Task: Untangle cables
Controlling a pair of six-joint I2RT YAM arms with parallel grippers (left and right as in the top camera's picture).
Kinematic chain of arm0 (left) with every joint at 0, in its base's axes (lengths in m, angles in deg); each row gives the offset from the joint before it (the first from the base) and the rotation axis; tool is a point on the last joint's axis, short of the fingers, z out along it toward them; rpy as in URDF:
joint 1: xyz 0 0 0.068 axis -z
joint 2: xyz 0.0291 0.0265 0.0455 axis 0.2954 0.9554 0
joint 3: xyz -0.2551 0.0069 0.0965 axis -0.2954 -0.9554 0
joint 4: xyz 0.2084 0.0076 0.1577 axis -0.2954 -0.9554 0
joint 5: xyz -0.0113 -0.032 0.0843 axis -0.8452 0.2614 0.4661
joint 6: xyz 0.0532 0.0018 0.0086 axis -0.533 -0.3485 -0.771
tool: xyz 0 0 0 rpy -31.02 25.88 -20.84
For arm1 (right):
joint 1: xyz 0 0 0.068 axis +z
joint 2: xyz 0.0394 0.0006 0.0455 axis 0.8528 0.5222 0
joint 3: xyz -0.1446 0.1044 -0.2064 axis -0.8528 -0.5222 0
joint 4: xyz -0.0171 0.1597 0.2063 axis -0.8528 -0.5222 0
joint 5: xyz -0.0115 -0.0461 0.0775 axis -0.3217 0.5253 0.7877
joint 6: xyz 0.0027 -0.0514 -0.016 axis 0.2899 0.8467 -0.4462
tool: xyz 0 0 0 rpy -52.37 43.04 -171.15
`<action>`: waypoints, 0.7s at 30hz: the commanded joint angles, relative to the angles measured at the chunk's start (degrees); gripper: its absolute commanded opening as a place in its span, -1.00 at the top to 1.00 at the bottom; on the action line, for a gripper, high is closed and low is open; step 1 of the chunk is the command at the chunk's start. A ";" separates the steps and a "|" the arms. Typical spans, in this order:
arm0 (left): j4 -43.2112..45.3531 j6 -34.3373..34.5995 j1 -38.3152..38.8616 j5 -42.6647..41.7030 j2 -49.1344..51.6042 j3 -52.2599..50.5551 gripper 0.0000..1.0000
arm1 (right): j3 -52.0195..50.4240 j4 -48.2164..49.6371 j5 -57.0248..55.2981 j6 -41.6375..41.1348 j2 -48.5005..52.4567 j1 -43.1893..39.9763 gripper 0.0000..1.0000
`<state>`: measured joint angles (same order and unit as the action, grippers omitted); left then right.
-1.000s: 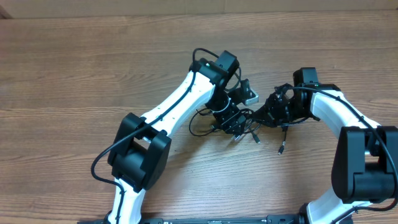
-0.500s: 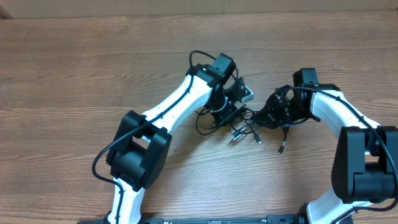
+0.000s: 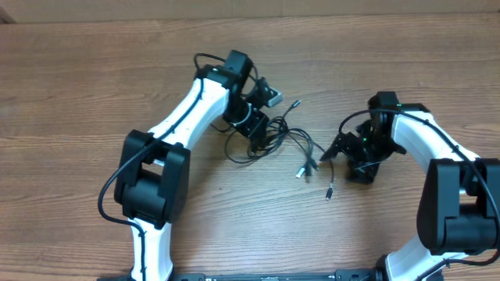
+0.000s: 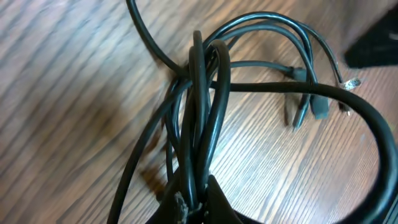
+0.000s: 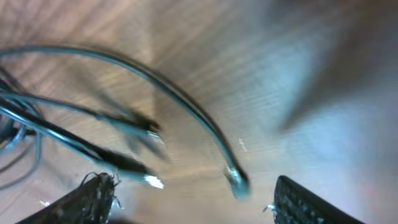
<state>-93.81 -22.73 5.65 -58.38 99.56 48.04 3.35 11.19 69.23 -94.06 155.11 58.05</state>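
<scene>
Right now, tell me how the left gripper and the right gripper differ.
The left gripper is shut on the cables; the right gripper stands open, holding nothing. The left gripper sits amid them; the right gripper is off to one side, over loose plug ends. Both are near the table.

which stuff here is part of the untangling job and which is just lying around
Job: thin black tangled cords with small plug ends; left pincer, shut on them; right pincer, open.
Just there: brown wood-grain table; tan strip beyond its far edge.
</scene>
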 commanded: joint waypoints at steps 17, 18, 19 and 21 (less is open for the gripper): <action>-1.07 -0.07 -0.72 -8.55 -1.27 -0.37 0.92 | 20.96 1.05 20.06 0.92 -0.04 0.26 0.34; -1.07 0.20 -0.68 -8.52 -1.27 -0.48 0.92 | 20.70 1.99 19.54 -0.11 -0.04 1.03 0.37; -1.09 0.39 -0.68 -8.55 -1.27 -0.52 0.91 | 20.37 2.75 18.49 -1.42 -0.04 1.95 0.38; -0.87 1.03 -0.68 -8.50 -1.27 -0.76 0.92 | 19.34 4.35 15.52 -4.37 -0.04 3.85 0.40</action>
<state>-94.86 -22.71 4.90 -64.83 99.56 47.82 24.03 14.54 86.65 -92.68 155.20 59.25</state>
